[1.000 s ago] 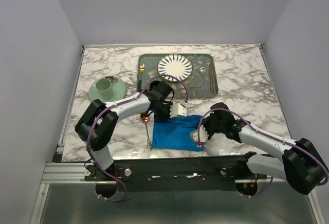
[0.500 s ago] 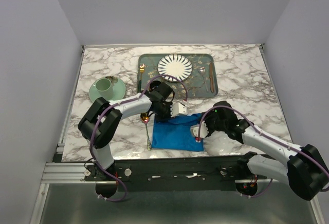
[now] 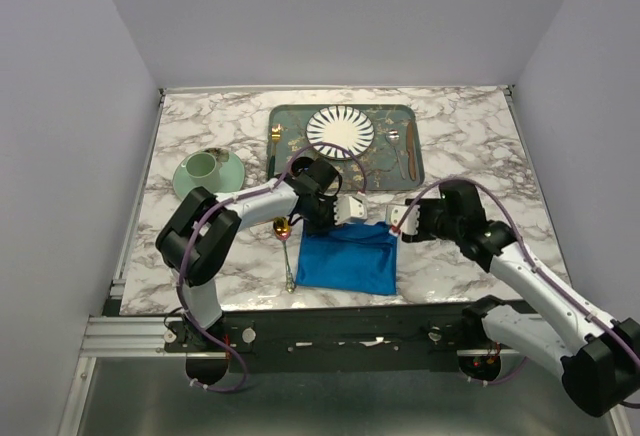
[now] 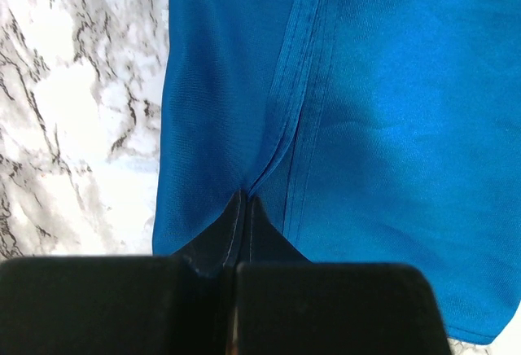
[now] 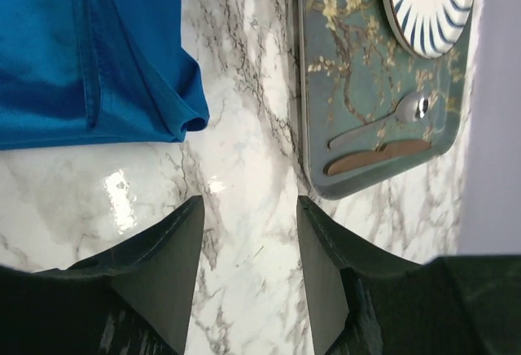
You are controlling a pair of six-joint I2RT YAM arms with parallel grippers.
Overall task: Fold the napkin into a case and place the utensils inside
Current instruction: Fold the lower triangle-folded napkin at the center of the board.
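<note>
Top external, left fingers [image 4: 212, 245] pinching napkin [image 3: 345, 262] fold, right fingers [image 5: 167, 265] spread, seemingly hovering beside napkin.

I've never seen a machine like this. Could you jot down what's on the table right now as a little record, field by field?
napkin: blue cloth, partly folded, near edge of the marble table
left claw: shut, pinching a fold of the napkin
right claw: open, empty, beside the napkin's right corner, not touching it
spoon: on the table left of the napkin, not inside
tray: far side, holds a striped plate and other cutlery
cup: green, far left
</note>
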